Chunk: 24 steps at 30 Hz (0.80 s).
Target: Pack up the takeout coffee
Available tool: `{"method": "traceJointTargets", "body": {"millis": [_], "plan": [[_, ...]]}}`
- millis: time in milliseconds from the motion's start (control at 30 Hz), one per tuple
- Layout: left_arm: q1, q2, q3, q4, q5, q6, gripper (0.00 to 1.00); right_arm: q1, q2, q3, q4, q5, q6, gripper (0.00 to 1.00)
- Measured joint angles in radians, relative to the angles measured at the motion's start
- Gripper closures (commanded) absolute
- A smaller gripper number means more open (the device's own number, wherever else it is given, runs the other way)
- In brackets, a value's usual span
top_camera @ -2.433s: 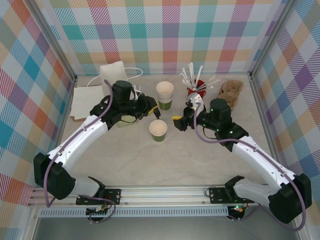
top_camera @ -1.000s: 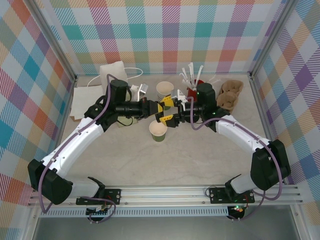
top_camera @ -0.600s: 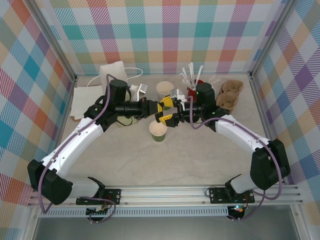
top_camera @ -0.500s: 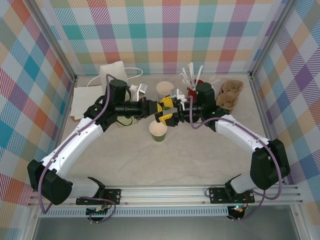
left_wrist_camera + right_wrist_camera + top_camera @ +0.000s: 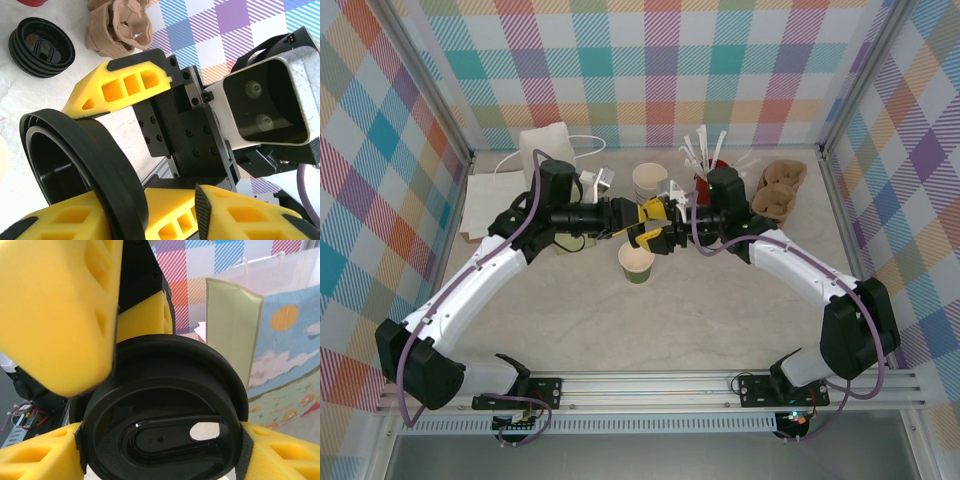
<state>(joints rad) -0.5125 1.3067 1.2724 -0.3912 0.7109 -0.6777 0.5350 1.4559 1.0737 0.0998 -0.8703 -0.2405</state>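
From the overhead camera I see both arms reaching in over the middle of the table (image 5: 720, 310). The left gripper (image 5: 642, 225) and the right gripper (image 5: 663, 226) are nose to nose, their yellow fingers interleaved. The takeout coffee cup (image 5: 637, 262) stands upright and uncovered on the table just on the near side of them, and neither touches it. Behind them is a stack of cups (image 5: 650, 184). The red cup of stirrers (image 5: 709, 178) and a brown cup carrier (image 5: 779, 190) are to the right, and the paper bag (image 5: 545, 148) is at the far left. I cannot judge either grip from up here.

On the left wrist camera, the black lid (image 5: 107, 165) stands on edge. The right gripper's fingers sit above and below it, across its width. My left fingers (image 5: 92, 207) are at the bottom of the frame, partway apart, astride the rim. I cannot tell whether one pad touches it. Spare lids (image 5: 41, 47) lie stacked on the table beside the carrier.

On the right wrist camera, the lid sits between the right fingers (image 5: 30, 460), pressed against both, so the right gripper is clamped on it. A left finger looms at the upper left just over the rim, and the printed bag stands beyond.
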Motion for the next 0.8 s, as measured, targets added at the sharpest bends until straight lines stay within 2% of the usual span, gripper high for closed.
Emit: {"method": "traceJointTargets", "body": {"millis": [267, 533, 800], "plan": [[0.000, 0.000, 0.000, -0.087, -0.108, 0.059, 0.28, 0.003, 0.000, 0.016, -0.136, 0.103, -0.034, 0.29], [0.001, -0.066, -0.043, -0.222, -0.348, 0.092, 0.24, 0.015, 0.000, 0.111, -0.406, 0.288, -0.097, 0.28], [0.001, -0.266, -0.227, -0.318, -0.637, 0.091, 0.24, 0.118, 0.084, 0.315, -0.700, 0.522, -0.155, 0.27]]}}
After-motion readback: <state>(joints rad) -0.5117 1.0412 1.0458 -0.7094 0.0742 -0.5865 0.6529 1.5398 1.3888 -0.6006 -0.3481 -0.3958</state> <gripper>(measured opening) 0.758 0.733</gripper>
